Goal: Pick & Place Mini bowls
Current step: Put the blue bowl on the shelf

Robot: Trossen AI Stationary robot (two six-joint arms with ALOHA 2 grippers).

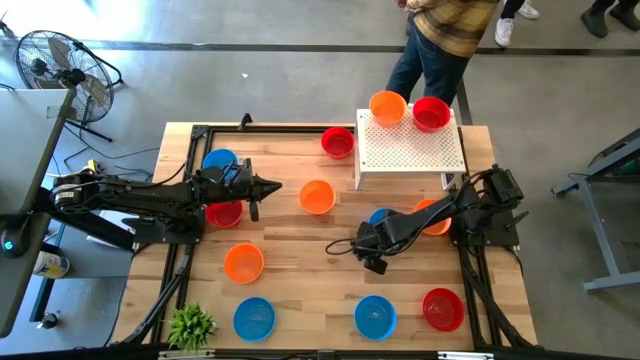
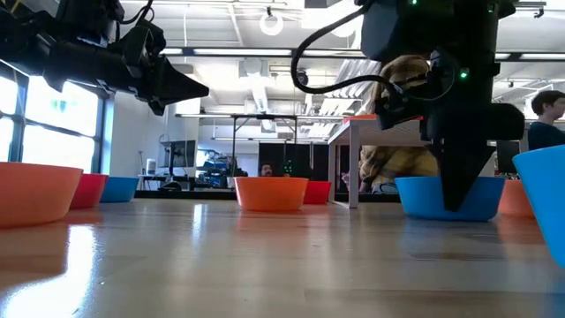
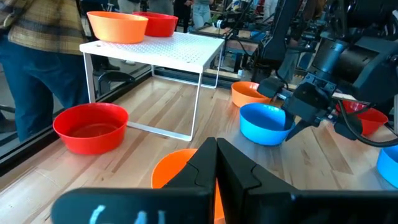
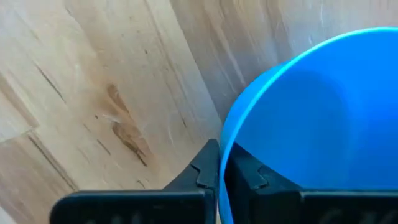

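Note:
Mini bowls in red, orange and blue stand scattered on the wooden table. My right gripper (image 4: 221,168) points down at the near-left rim of a blue bowl (image 3: 264,123) right of the table's middle, and is shut on it. In the high view the arm covers most of this bowl (image 1: 380,214). An orange bowl (image 1: 436,216) stands close behind it to the right. My left gripper (image 1: 270,186) is shut and holds nothing. It hangs level above the table at the left, pointing toward an orange bowl (image 1: 317,196). My right gripper pinches the blue bowl's rim (image 4: 225,140) between its two fingers, one finger inside the bowl and one outside. The fingers come from above, pointing down. The bowl stands upright with its base (image 2: 441,215) on the table.
A white perforated stand (image 1: 410,150) at the far right carries an orange bowl (image 1: 388,106) and a red bowl (image 1: 431,113). A person (image 1: 445,40) stands behind the far edge. A small green plant (image 1: 192,325) sits at the near left corner.

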